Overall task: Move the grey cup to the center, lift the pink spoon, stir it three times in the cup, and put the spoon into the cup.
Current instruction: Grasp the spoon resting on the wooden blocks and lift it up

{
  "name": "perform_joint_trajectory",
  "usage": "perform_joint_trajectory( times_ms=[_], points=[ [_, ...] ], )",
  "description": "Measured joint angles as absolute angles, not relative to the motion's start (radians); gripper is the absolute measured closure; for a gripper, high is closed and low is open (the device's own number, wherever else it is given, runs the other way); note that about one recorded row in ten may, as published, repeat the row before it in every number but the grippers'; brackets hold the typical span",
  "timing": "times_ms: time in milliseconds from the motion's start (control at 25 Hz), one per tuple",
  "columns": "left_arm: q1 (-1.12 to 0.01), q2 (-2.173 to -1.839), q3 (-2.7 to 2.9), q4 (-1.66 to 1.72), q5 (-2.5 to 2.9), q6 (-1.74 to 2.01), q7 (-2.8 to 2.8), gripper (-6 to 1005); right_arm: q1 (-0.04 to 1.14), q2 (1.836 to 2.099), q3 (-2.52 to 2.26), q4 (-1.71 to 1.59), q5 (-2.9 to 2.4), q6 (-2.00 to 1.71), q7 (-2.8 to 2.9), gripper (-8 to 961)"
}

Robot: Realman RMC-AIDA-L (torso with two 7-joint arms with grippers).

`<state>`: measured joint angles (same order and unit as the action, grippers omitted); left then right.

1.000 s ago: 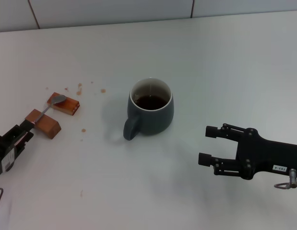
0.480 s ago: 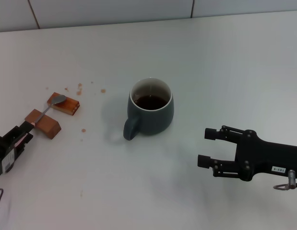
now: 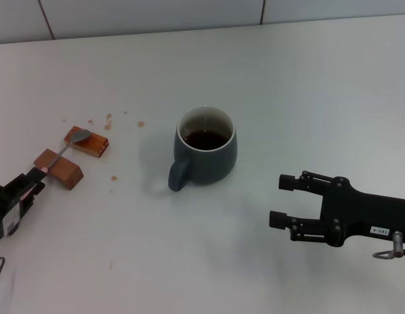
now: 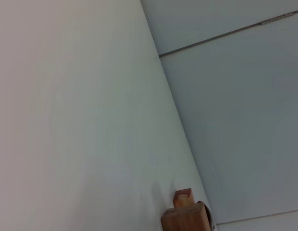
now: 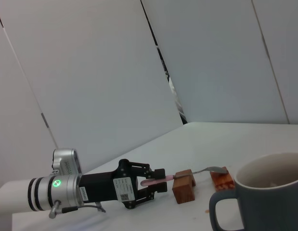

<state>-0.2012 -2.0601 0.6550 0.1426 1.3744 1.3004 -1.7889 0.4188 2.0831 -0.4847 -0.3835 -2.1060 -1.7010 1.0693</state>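
head view: the grey cup (image 3: 205,149) is found upright near the middle of the white table (image 3: 307,91), handle turned toward the near-left corner, dark liquid inside. the pink spoon (image 3: 65,150) is laid across two wooden blocks (image 3: 72,158) close to the left edge, its metal bowl on the farther block, its pink handle end reaching toward the near edge. brown specks (image 3: 108,122) are scattered between blocks and cup. the left gripper (image 3: 33,184) is placed at the left edge, at the spoon's handle end; from this view it cannot be told whether the handle is pinched. the right gripper (image 3: 279,199) is held over the table toward the near-right corner, well apart from the cup, jaws spread wide and holding nothing.

left wrist view: only bare table, wall and the two blocks (image 4: 185,215) are shown; no fingers are seen.

right wrist view: the cup (image 5: 264,197) is seen close by. beyond it the left gripper (image 5: 159,179) is shown with its jaws narrow about the pink handle (image 5: 156,181), one finger above it and one below; firm contact cannot be confirmed.

step judged in hand: the cup is taken as already centred; the spoon is being grasped. next move judged to call for a firm pinch on the handle, then a lift straight off the blocks without dragging them, then carriage over the cup's mouth.
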Motion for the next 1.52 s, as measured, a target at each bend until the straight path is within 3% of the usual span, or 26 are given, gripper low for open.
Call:
perform_joint_trajectory(
  times_ms=[1520],
  points=[
    [-0.206, -2.063, 0.674, 0.141, 1.374, 1.308, -1.793, 852, 0.419, 2.083, -0.485, -0.384, -2.108, -1.698, 1.07, 122]
  ],
)
